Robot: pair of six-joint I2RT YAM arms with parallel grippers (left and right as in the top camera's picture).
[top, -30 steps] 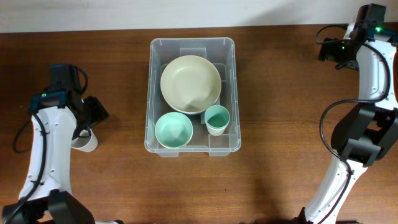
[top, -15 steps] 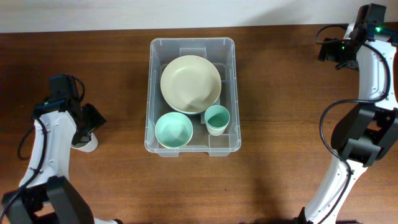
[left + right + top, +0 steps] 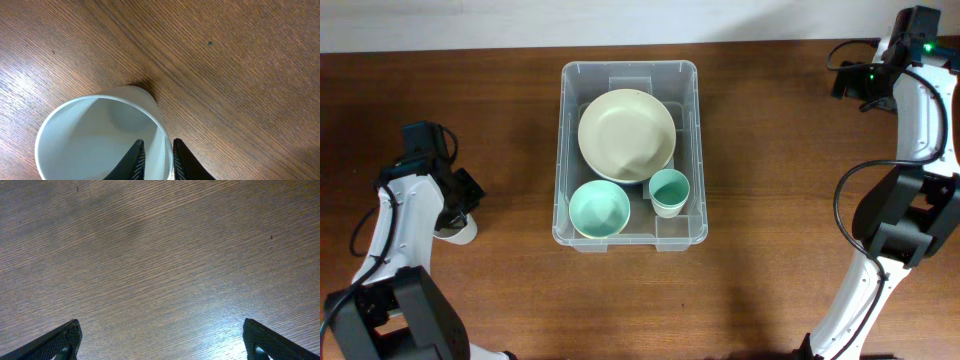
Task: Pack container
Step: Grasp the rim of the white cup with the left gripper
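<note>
The container [image 3: 630, 67], a large clear bin, stands at the table's middle and holds a cream bowl [image 3: 626, 135], a mint bowl [image 3: 599, 209] and a mint cup [image 3: 669, 191]. A white cup [image 3: 457, 231] stands upright on the wood far to the left of it. My left gripper [image 3: 156, 143] is over this white cup [image 3: 95, 140], one finger inside the rim and one outside, closing on the cup's wall. In the overhead view the left gripper [image 3: 458, 208] sits right above the cup. My right gripper [image 3: 160, 330] hangs open over bare wood at the far right, holding nothing.
The wooden table [image 3: 780, 200] runs to a pale wall at the back. The right arm [image 3: 910, 120] stands along the right edge, the left arm [image 3: 395, 250] along the left edge.
My left arm has shifted slightly toward the front over the white cup, and its jaws have narrowed from wide apart and are still closing on the cup's rim. The right arm has not moved.
</note>
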